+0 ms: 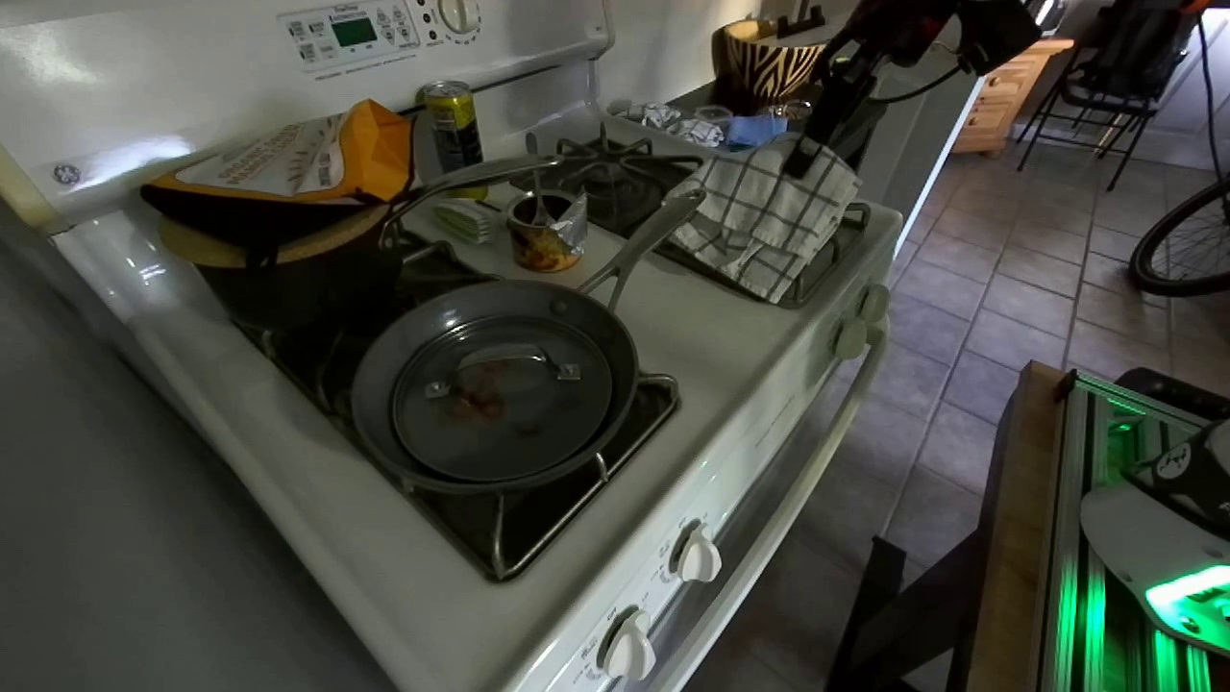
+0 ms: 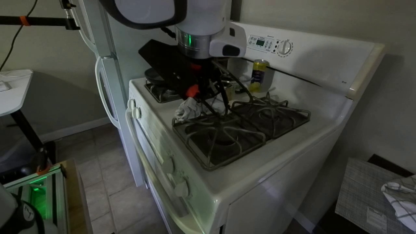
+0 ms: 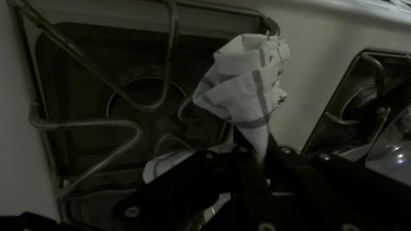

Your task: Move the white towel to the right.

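Note:
The white towel (image 1: 764,216), with a thin dark grid check, drapes over the burner grate at the front of the stove in an exterior view. In an exterior view it shows as a crumpled bundle (image 2: 188,109) at the edge of the grate, partly hidden by the gripper. My gripper (image 1: 799,159) reaches down onto the towel from above. In the wrist view a fold of the towel (image 3: 245,89) is pinched between the fingers of the gripper (image 3: 253,141). The gripper is shut on it. Part of the towel lies behind the dark finger links.
A frying pan (image 1: 500,394) with a glass lid sits on a front burner, its handle reaching near the towel. A pot (image 1: 298,279) with a bag on top, a yellow can (image 1: 452,135) and a small cup (image 1: 546,235) stand behind. Another checked cloth (image 2: 401,201) lies beside the stove.

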Controlling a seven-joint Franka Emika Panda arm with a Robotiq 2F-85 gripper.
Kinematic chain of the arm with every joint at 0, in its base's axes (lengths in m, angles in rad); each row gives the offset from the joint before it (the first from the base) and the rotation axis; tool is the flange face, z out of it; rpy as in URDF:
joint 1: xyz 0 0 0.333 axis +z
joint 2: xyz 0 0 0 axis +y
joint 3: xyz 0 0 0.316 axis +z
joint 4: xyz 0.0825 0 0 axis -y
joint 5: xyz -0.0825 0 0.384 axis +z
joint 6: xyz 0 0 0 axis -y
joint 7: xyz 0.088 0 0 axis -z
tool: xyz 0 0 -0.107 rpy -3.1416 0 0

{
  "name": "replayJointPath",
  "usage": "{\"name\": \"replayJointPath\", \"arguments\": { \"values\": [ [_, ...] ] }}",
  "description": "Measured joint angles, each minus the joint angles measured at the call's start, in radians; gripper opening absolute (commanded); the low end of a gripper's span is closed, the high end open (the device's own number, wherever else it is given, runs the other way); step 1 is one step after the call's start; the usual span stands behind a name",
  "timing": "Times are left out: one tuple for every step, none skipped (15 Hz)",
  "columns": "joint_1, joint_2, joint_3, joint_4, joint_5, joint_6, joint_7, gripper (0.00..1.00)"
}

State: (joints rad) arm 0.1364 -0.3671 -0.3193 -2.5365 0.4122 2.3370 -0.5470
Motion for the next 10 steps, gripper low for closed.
{"name": "replayJointPath", "arguments": {
  "values": [
    [-0.011,0.024,0.003,0.006,-0.005,0.003,-0.005,0.03],
    [-0.023,0.047,0.008,0.013,-0.011,0.007,-0.007,0.03],
    [-0.036,0.068,0.015,0.02,-0.019,0.016,-0.008,0.03],
    [-0.05,0.086,0.024,0.027,-0.034,0.032,-0.008,0.03],
    [-0.064,0.1,0.035,0.032,-0.055,0.053,-0.008,0.03],
    [-0.077,0.114,0.046,0.036,-0.084,0.077,-0.008,0.03],
    [-0.091,0.126,0.058,0.04,-0.117,0.104,-0.007,0.03],
    [-0.103,0.136,0.07,0.042,-0.153,0.129,-0.005,0.03],
    [-0.115,0.144,0.083,0.042,-0.196,0.151,0.003,0.06],
    [-0.128,0.153,0.098,0.042,-0.245,0.168,0.019,0.36]
  ]
}}
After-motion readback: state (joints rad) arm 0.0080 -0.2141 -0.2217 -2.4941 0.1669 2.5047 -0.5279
